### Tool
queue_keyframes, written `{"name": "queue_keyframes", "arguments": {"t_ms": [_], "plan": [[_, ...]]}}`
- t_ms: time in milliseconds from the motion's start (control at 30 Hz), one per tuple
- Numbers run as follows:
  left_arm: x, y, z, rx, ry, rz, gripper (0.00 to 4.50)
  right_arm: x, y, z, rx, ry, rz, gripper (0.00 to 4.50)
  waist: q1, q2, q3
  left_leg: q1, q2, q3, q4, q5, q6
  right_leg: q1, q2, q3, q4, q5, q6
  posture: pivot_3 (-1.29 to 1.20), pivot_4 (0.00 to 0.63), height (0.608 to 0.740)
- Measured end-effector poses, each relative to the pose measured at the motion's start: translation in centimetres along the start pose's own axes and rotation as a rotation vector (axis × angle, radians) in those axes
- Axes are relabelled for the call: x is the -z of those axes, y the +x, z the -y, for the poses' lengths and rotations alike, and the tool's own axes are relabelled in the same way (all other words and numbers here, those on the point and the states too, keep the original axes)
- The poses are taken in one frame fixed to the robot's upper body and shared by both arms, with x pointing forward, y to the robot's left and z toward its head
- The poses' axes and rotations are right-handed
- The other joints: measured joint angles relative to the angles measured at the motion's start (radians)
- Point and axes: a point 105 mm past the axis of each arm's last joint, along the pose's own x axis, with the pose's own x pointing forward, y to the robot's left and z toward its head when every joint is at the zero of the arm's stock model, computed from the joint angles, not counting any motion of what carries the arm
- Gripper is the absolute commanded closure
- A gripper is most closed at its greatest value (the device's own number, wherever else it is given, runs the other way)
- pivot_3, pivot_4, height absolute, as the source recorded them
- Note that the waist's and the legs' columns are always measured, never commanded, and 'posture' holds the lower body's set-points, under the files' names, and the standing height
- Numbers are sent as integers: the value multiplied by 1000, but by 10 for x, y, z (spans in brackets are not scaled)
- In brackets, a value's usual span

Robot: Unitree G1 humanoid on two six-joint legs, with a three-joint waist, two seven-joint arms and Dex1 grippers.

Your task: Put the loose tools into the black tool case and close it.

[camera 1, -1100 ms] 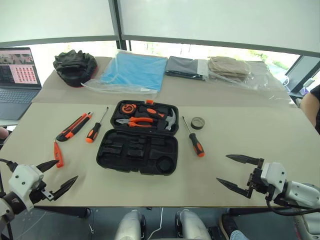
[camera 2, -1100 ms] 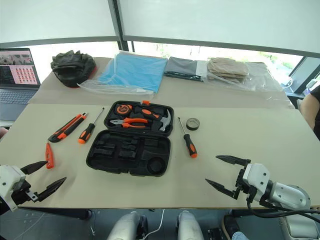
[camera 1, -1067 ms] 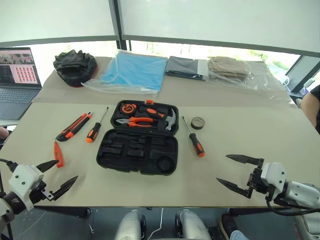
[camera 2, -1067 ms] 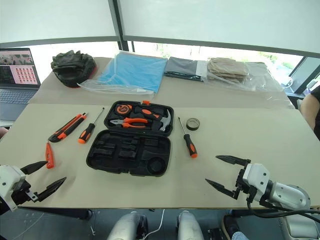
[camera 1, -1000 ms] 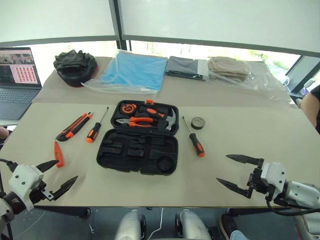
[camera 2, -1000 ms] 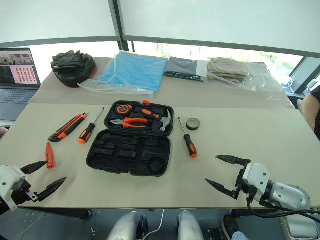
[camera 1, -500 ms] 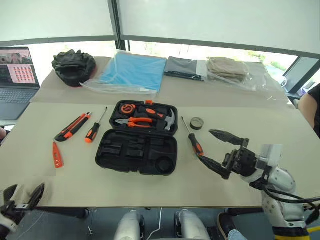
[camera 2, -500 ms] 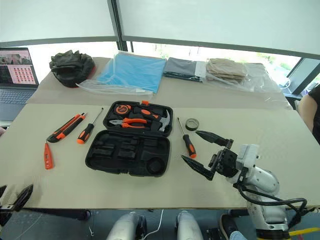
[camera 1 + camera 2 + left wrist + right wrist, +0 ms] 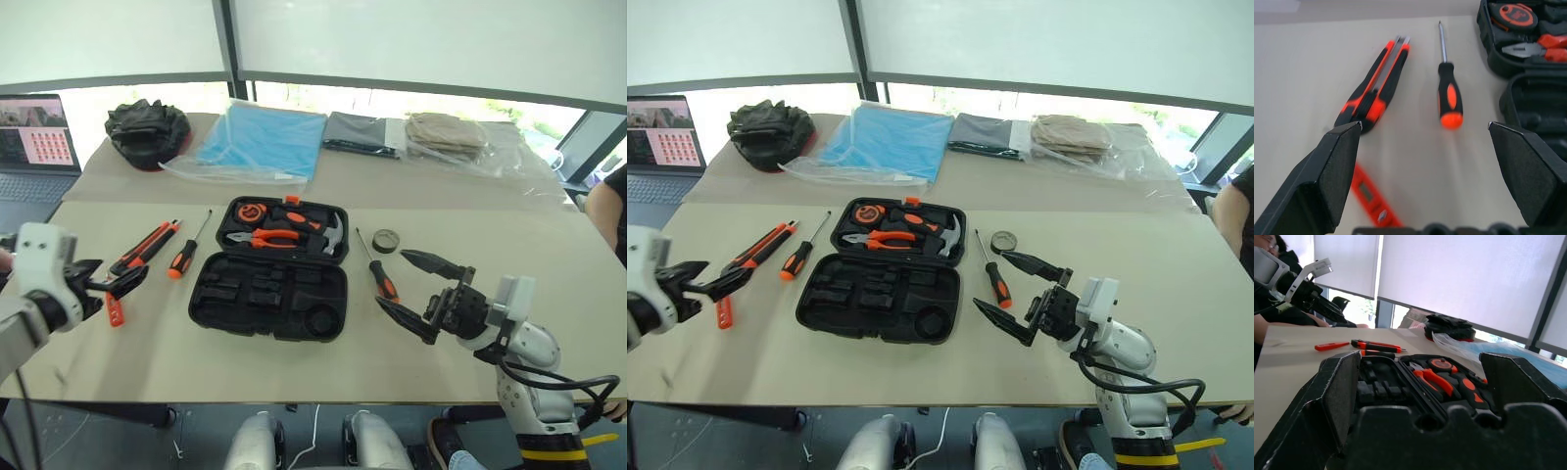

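Reaching stage, no loose tool packed yet. Nearest, right gripper spread wide and empty, beside a screwdriver right of the black tool case. Left gripper also parted and empty above the small orange pointed tool, just short of the utility knife and second screwdriver. Farther right, tape roll. Next, probably: dropping onto a handle and pinching. Bare table in front of the case, near edge close behind both arms.
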Motion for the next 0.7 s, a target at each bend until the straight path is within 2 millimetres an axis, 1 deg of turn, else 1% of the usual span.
{"name": "queue_keyframes", "arguments": {"t_ms": [167,200,267,367,433,500,533,633,667,700], "plan": [[4,48,9,-7,-33,-77,20,1,2,1,16,-13,1,0,0,0,0,0,1,-1,-1,0,-3,0,5,0,1,-1,-2,0,150,740],[7,54,11,-7,-32,-91,20,1,2,1,21,-16,-1,0,-1,0,0,0,1,-1,-1,0,-3,0,5,1,1,-1,-2,0,150,740],[12,66,13,-12,-45,-111,20,2,1,2,34,-19,-7,0,-5,0,0,-1,1,-1,-1,0,-4,-1,5,2,1,-1,-2,0,150,740],[7,76,15,-12,-67,-98,20,1,1,5,67,-22,-3,0,-3,-1,0,-1,1,-1,0,0,-4,-1,5,1,0,-1,-2,0,150,740],[8,79,15,-16,-66,-108,20,-1,1,4,82,-25,1,0,-3,-1,0,-1,1,-1,0,0,-3,-1,5,2,0,-1,-2,0,150,740],[14,83,15,-21,-80,-124,556,-1,0,3,94,-22,-2,0,-4,-1,0,-1,1,-1,0,0,-3,-1,5,2,0,-1,-2,0,150,740],[14,85,14,-28,-82,-117,793,-1,-1,3,104,-21,-4,0,-3,-1,0,-1,1,-1,0,0,-3,0,5,1,1,-1,-2,0,150,740],[15,88,11,-41,-87,-111,1984,-5,3,2,111,-33,-1,0,-1,-1,0,0,1,-1,0,0,-3,0,4,2,1,-1,-2,0,150,740],[15,89,11,-42,-86,-109,2247,-6,3,2,111,-34,-1,0,-1,-1,0,0,1,-2,0,0,-3,0,4,2,1,-1,-2,0,150,740],[15,90,13,-33,-88,-105,2619,-7,4,2,113,-36,-2,0,1,-1,0,0,1,-2,0,0,-3,1,3,2,1,-1,-2,0,150,740]]}}
